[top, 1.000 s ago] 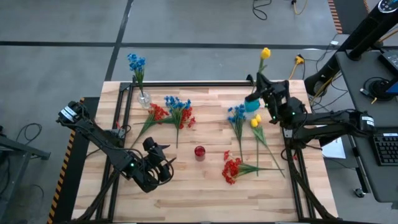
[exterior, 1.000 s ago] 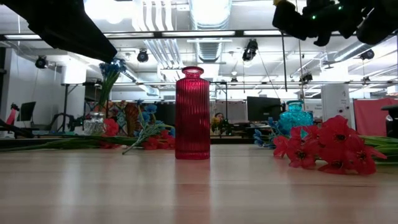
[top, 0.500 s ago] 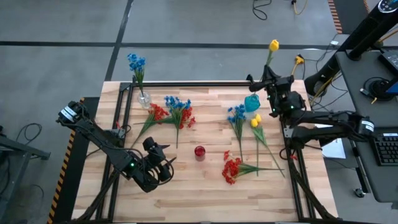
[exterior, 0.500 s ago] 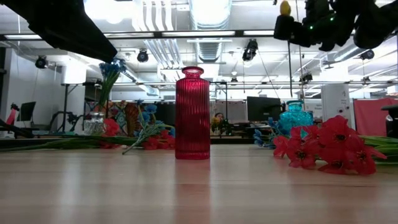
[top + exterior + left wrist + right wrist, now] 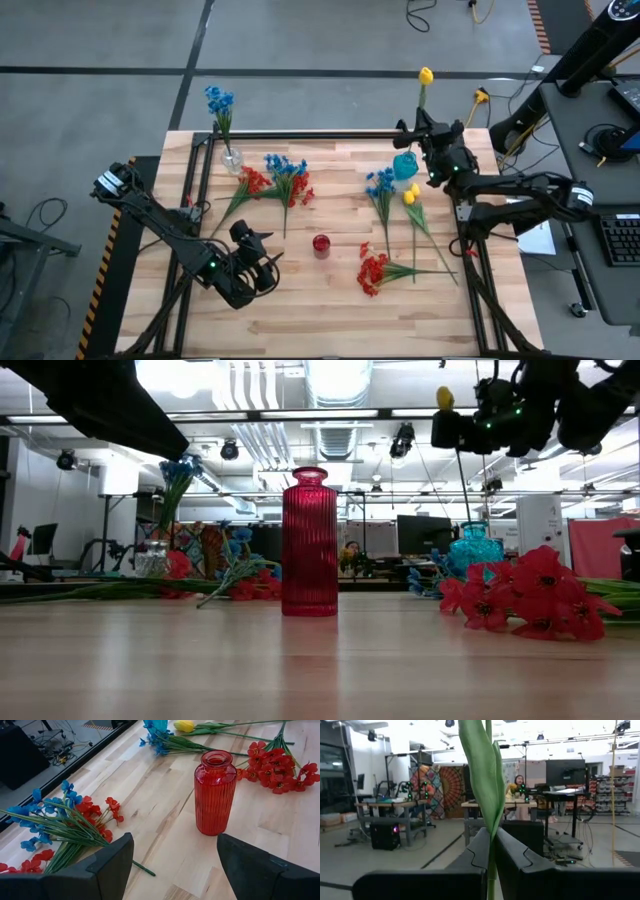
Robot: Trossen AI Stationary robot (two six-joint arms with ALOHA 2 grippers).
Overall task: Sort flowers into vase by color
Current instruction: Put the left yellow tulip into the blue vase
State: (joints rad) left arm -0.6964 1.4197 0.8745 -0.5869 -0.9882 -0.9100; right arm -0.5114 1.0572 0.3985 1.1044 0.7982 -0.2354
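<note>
My right gripper (image 5: 418, 128) is shut on a yellow tulip whose bud (image 5: 426, 75) stands above it, over the table's far right part beside the teal vase (image 5: 405, 165). In the low view the right gripper (image 5: 470, 422) hangs high above that teal vase (image 5: 476, 550), bud (image 5: 444, 398) uppermost. My left gripper (image 5: 262, 262) is open near the left near edge. Its wrist view faces the red vase (image 5: 215, 792), which stands on its base on the table. Other flowers lie flat on the table: blue and red (image 5: 285, 180), blue (image 5: 380, 185), yellow (image 5: 410, 195), red (image 5: 375, 270). My right gripper pinches the tulip's green stem and leaf (image 5: 489, 827) between its two fingers, lying across the stem and coming roughly level from the table's right side. The flower stands upright and lifted, bud above the fingers. The stem's lower part shows below the gripper, reaching down to the teal vase's mouth.
A clear vase (image 5: 231, 158) at the far left holds one blue sprig (image 5: 218, 100). The red vase (image 5: 321, 244) stands mid-table toward the near edge. Bare wood lies along the near edge. Black frame rails run along the table's far edge and its sides.
My right gripper, still shut on the yellow tulip, rose and moved toward the far edge, then shifted a little left and down. The bud went up out of the gripper's cluster and now sits slightly lower over the teal vase. The left arm kept still.
</note>
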